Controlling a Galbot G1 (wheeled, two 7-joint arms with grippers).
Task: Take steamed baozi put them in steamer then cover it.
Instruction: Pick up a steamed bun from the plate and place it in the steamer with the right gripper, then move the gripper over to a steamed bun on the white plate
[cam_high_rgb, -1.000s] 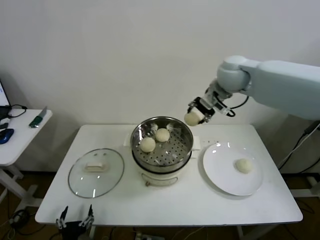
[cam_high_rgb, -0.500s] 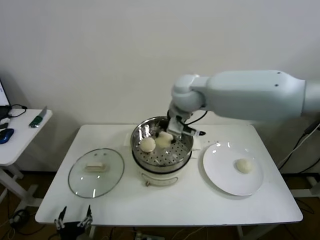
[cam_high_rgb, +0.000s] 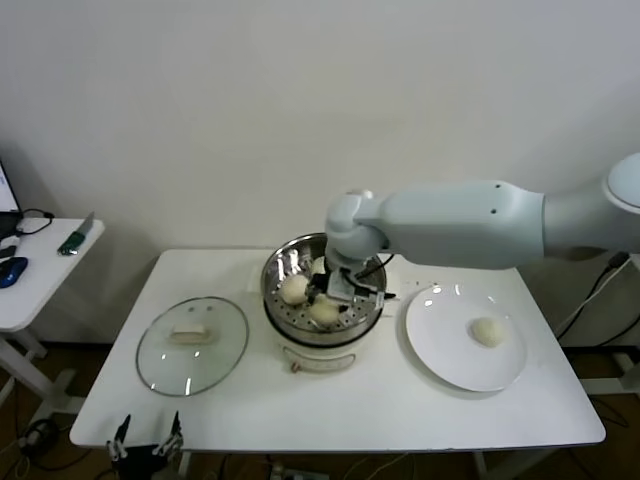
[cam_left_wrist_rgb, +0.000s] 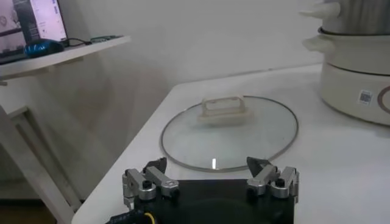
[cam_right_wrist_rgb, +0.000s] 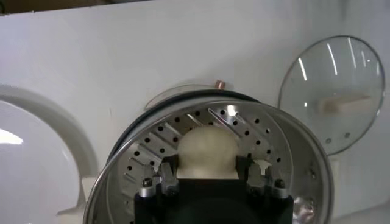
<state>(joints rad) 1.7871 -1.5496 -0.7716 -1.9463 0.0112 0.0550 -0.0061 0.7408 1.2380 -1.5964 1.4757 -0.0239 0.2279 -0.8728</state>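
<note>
My right gripper (cam_high_rgb: 335, 297) was down inside the steamer (cam_high_rgb: 280, 262), which stood near the middle of the tabletop toward the back edge. Its fingers were clamped on a baozi (cam_right_wrist_rgb: 207, 151); in the right wrist view the bun sat squeezed between both pads, directly over the perforated floor and apparently at or just above it. Another baozi (cam_high_rgb: 294, 289) lay in the basket on the side toward the table's left edge, close beside my fingers but apart from them. I judged that release needed only a straight-down drop, then a vertical lift clear of the rim.

The last baozi (cam_high_rgb: 487, 331) lay on the plate (cam_high_rgb: 440, 350) toward the right edge, nearer my right arm.

The cover (cam_high_rgb: 191, 344) lay flat toward the front-left corner, handle up. My left gripper (cam_left_wrist_rgb: 211, 181) hung just off the front edge before it, fingers apart, the nearer arm for the lid.
</note>
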